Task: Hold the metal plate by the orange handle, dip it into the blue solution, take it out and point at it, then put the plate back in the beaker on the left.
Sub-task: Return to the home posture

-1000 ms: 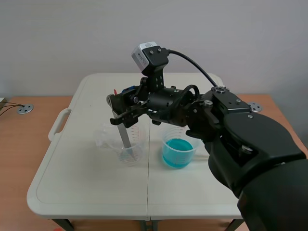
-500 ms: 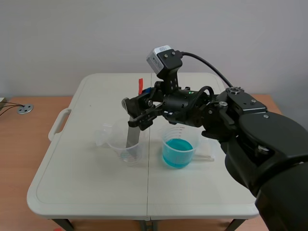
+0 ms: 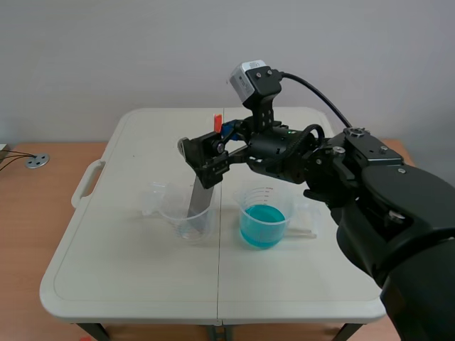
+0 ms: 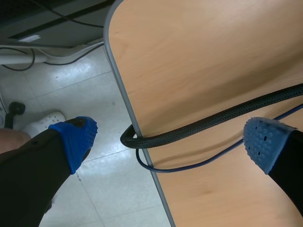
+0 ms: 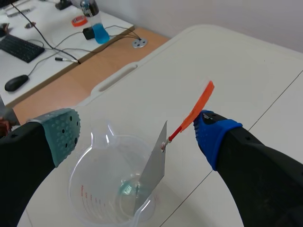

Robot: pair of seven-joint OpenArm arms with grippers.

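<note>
On the white table (image 3: 135,284), two clear beakers sat side by side near the centre seam. The left beaker (image 3: 174,213) held the metal plate (image 3: 200,200), with its foot on the beaker floor and its top tilted toward the right arm. The right beaker (image 3: 264,197) held blue solution (image 3: 261,227) to roughly mid-height. The orange handle (image 3: 217,123) stuck up above the right gripper (image 3: 206,160), which hung over the left beaker. From the scene view alone I couldn't tell whether the plate was pinched. The right wrist view settled it: the right gripper (image 5: 137,133) was spread wide. Its grey-green pad (image 5: 61,132) was out past the rim of the left beaker (image 5: 83,189), and its blue pad (image 5: 210,135) was right at the orange handle (image 5: 198,108), touching or just beside it. The metal plate (image 5: 154,165) stood loose in the beaker, not clamped. That view also showed a faint greenish spot at the plate's foot, and a keyboard (image 5: 19,47) and mouse (image 5: 16,82) on a desk beyond the table (image 5: 227,61). The blue beaker was out of that frame. The left gripper (image 4: 169,141) showed only in its own wrist view. It was spread, holding nothing, and parked well away from the beakers over the edge of a wooden desk (image 4: 213,71). A black cable (image 4: 213,120) and a blue cable (image 4: 199,163) crossed between its fingers, with tiled floor (image 4: 71,85) below.
</note>
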